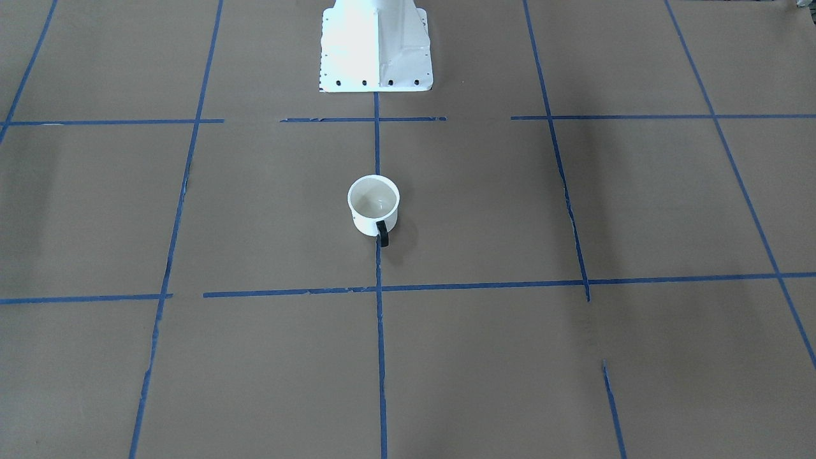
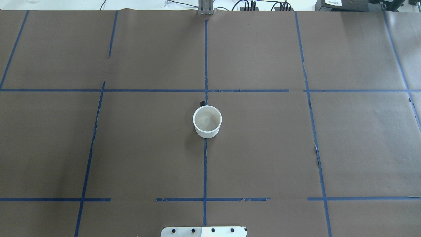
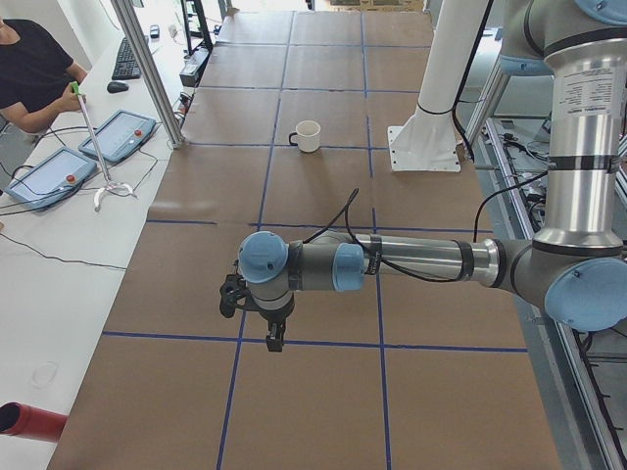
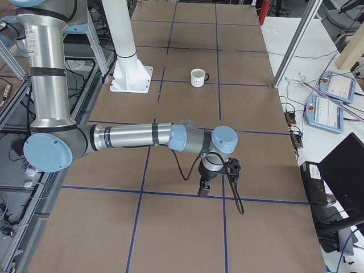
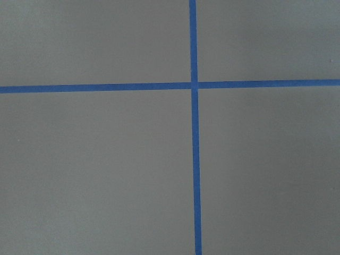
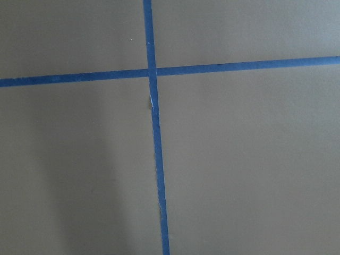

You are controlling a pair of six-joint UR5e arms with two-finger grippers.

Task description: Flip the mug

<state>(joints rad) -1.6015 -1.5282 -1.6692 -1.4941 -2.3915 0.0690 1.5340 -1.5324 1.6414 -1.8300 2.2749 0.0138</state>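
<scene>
on tape line (image 1: 382,357) near pedestal (image 1: 376,44), mug (image 1: 373,204) upright; left gripper (image 3: 275,341), right gripper (image 4: 203,190): opening unclear

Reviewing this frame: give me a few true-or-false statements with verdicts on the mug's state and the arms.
1. The small white cylindrical mug with a black loop handle stands upright, opening upward. True.
2. Its handle points toward the robot. False: the black handle points away from the white robot base.
3. The mug sits on a blue tape line. True.
4. An end effector grips the mug. False: the left end effector and right end effector are both far from the mug.
</scene>
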